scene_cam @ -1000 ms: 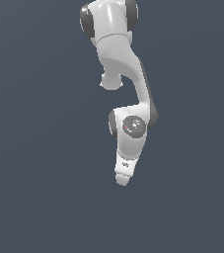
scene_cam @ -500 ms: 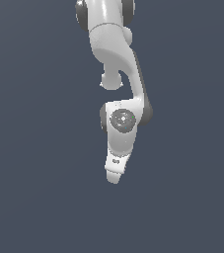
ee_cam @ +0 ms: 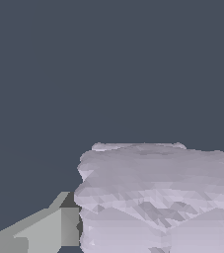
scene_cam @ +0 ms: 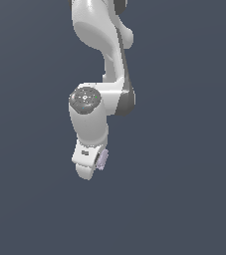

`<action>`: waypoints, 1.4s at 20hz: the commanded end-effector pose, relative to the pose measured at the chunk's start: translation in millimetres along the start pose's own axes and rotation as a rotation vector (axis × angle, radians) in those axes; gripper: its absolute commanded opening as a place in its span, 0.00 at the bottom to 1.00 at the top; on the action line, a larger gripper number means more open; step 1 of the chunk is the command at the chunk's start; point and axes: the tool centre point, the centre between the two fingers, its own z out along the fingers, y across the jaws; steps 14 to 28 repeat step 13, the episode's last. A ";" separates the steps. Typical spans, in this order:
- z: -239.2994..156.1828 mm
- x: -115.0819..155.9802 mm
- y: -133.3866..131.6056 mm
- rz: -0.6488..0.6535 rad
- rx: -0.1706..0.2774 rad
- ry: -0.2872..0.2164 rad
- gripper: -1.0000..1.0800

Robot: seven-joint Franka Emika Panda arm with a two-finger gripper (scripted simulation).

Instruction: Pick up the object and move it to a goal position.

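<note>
The object (ee_cam: 155,197), a pale lavender block with grooved faces, fills much of the wrist view and sits against a grey finger (ee_cam: 44,232) at its side. In the exterior view the object (scene_cam: 102,159) is a small lavender patch peeking out beside the white hand of the arm (scene_cam: 92,114), which hangs down over the plain dark ground. My gripper (scene_cam: 95,165) is shut on the object; its fingertips are mostly hidden behind the hand in the exterior view. No goal marker shows in either view.
Only the uniform dark grey-blue background surrounds the arm in both views. No other objects, containers or edges appear.
The arm has swung toward the exterior view's left, and the wrist has turned. The lavender object now shows beside the hand.
</note>
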 end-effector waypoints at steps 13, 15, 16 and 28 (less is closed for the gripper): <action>-56.1 -64.1 24.0 0.000 0.000 0.000 0.00; -56.1 -64.1 24.0 0.000 0.000 0.000 0.00; -56.1 -64.1 24.0 0.000 0.000 0.000 0.00; -56.1 -64.1 24.0 0.000 0.000 0.000 0.00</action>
